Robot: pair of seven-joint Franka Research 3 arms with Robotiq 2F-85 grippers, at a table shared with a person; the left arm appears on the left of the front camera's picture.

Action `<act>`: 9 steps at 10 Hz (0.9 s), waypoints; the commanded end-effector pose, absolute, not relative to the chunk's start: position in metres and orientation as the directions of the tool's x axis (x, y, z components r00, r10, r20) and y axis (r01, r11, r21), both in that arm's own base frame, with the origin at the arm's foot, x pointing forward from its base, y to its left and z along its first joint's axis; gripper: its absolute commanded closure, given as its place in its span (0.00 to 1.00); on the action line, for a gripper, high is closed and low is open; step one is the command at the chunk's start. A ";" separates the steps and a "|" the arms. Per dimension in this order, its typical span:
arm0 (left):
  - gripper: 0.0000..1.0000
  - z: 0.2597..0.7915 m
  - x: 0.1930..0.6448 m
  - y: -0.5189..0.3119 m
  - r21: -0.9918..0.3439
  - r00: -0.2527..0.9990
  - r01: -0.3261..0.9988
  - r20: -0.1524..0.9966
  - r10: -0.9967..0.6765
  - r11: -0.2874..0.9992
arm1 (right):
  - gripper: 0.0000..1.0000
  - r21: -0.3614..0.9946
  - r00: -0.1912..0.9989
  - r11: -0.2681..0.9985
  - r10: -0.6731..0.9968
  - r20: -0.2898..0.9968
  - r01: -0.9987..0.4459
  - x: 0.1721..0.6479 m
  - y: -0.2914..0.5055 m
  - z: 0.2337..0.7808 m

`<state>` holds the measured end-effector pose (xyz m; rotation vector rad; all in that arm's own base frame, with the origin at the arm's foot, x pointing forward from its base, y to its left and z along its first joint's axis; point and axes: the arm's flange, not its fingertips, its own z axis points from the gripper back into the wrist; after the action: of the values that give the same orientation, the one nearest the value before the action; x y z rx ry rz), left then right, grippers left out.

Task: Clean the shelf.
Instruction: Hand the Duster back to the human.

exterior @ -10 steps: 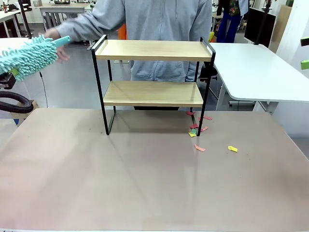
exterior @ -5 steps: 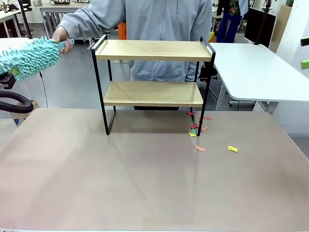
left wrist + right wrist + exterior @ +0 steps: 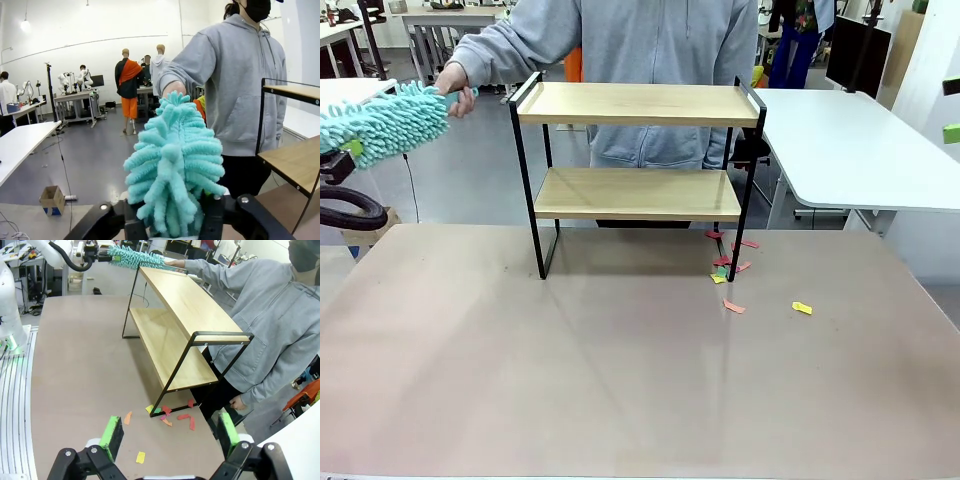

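The shelf (image 3: 638,104) stands at the table's far side, both wood boards bare; it also shows in the right wrist view (image 3: 185,300) and at the right edge of the left wrist view (image 3: 295,160). A turquoise fluffy duster (image 3: 385,122) hangs in the air left of the shelf. The person's hand (image 3: 455,85) grips its handle end. My left gripper (image 3: 350,150) is at its other end, and the left wrist view has the duster head (image 3: 172,165) between my left gripper's (image 3: 172,210) spread fingers. My right gripper (image 3: 170,435) hovers open and empty above the table's right side.
Small red, orange and yellow paper scraps (image 3: 730,265) lie on the table by the shelf's right legs, with one yellow scrap (image 3: 802,308) farther right. The person in a grey hoodie (image 3: 650,60) stands behind the shelf. A white table (image 3: 850,140) is at the back right.
The person's hand has settled on the duster's handle and lowered that end a little. The duster head has shifted slightly. The shelf and scraps have not moved.
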<state>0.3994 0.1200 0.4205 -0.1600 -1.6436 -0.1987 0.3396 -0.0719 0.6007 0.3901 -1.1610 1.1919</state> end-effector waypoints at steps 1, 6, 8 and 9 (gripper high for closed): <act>0.13 0.451 0.387 0.120 -0.014 -0.083 0.227 0.996 0.034 0.974 | 0.00 -0.319 -0.092 0.386 0.504 0.859 -0.866 0.341 -0.073 0.603; 0.00 0.580 0.365 0.156 -0.309 -0.138 0.244 0.927 0.348 0.919 | 0.00 -0.319 -0.092 0.386 0.504 0.859 -0.866 0.341 -0.073 0.603; 0.00 0.621 0.354 0.202 -0.417 -0.215 0.208 0.863 0.458 0.885 | 0.00 -0.319 -0.092 0.386 0.504 0.859 -0.866 0.341 -0.073 0.603; 0.00 0.633 0.351 0.228 -0.473 -0.225 0.194 0.831 0.508 0.859 | 0.00 -0.319 -0.092 0.386 0.504 0.859 -0.866 0.341 -0.073 0.603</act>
<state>0.3442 0.2081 0.6313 -0.4952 -1.8146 0.2660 0.3398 -0.0719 0.6015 0.3917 -1.1609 1.1938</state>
